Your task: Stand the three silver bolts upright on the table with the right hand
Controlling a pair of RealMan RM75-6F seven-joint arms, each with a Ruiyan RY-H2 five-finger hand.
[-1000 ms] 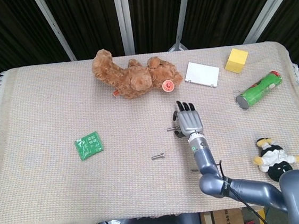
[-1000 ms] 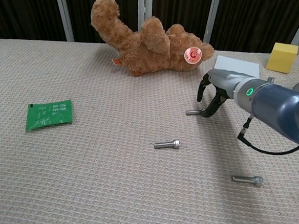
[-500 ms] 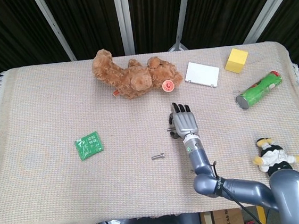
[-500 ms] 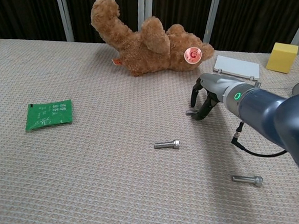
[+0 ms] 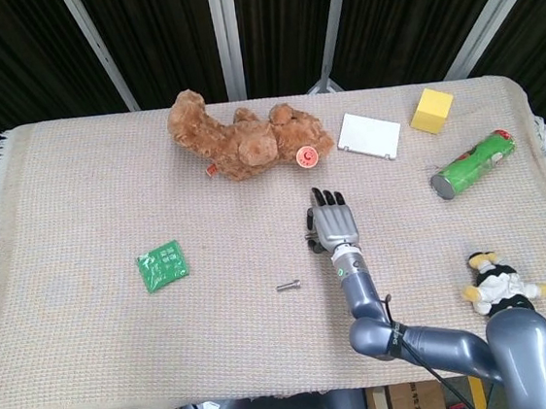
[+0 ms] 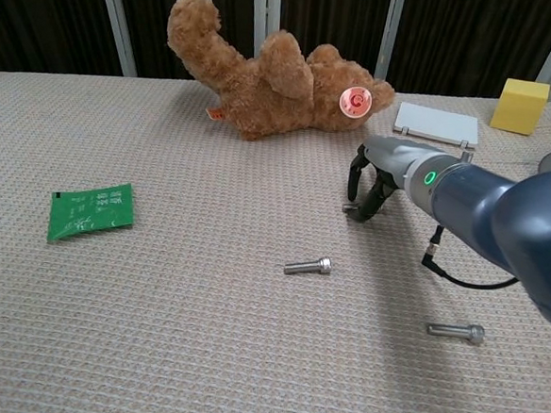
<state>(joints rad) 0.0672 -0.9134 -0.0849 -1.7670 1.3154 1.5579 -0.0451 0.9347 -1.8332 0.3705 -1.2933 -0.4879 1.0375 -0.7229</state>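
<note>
The right hand [image 5: 333, 224] shows in the head view palm-down on the cloth-covered table [image 5: 79, 215], fingers pointing away from the robot toward the teddy bear [image 5: 242, 144]. A sliver of metal pokes out at its left edge: that is the nearest bolt [image 5: 310, 236], mostly hidden under the palm, so this view cannot settle whether it is gripped. The middle bolt [image 5: 288, 285] lies flat, to the hand's left and nearer the robot than the hand, well apart. The left hand is not in view.

In the chest view the right hand [image 6: 370, 183] arches over the nearest bolt [image 6: 351, 209], fingers curled down with their tips at the table around its shank. The bolt lies on its side, long axis roughly left-right, its free end sticking out to the hand's left. The fingers look narrowed about it, but a firm pinch I cannot tell. The middle bolt [image 6: 308, 266] and the third bolt [image 6: 456, 331] both lie flat on the robot's side of the hand.
</note>
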